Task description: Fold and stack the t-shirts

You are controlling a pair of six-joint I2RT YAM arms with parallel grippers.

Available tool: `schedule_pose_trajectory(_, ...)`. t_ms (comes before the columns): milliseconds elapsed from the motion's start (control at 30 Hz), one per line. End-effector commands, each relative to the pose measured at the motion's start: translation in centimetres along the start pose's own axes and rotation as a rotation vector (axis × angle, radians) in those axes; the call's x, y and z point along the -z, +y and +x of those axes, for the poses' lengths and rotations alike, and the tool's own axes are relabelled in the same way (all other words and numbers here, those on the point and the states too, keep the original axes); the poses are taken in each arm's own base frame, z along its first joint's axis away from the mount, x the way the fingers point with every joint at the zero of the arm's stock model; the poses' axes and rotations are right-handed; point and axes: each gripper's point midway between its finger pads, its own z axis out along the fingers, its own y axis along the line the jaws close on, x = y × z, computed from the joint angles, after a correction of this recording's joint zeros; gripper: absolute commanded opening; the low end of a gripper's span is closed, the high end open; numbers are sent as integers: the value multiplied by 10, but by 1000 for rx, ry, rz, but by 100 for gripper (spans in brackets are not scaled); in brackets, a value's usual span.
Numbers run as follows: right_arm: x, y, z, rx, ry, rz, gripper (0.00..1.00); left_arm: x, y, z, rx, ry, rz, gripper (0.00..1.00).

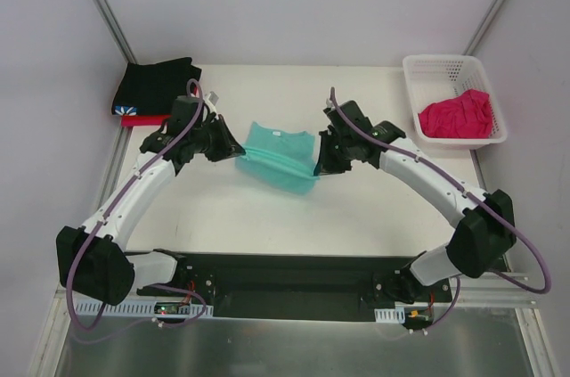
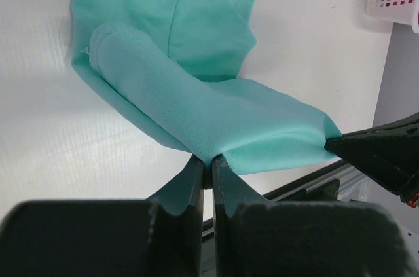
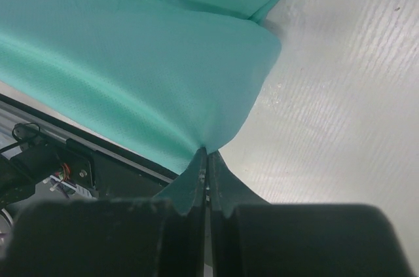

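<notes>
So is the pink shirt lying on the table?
No, the pink shirt is bunched up inside the white basket at the far right.

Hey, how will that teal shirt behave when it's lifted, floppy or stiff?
Probably floppy: the teal shirt drapes in soft folds between the left gripper and right gripper. Likely light, since small pinches at its edge hold it up.

- Middle shirt [image 1: 278,156] lies at the centre of the table [image 1: 356,208], between the two grippers.
- Left gripper [image 1: 238,150] pinches its left end, and right gripper [image 1: 318,166] pinches its right end.
- Basket [image 1: 436,74] stands at the far right corner, with a second shirt [image 1: 456,116] inside.
- At the far left corner, a third shirt [image 1: 156,85] lies on a fourth shirt [image 1: 147,119].
</notes>
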Motion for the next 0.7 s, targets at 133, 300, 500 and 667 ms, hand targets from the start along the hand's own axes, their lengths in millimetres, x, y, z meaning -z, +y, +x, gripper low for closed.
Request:
schedule_pose_trajectory(133,-25,-5,-36,19,47,66,1,-13,16,-14,-1,-31,-83,0)
schedule_pose_trajectory(300,-40,-17,-61,26,54,72,1,-33,22,-31,8,-21,-126,0)
schedule_pose_trajectory(500,-53,-39,-87,-9,66,61,1,-69,22,-58,2,14,-150,0)
schedule_pose_trajectory(667,-74,-58,-104,-33,88,46,1,-110,34,-76,25,60,-171,0)
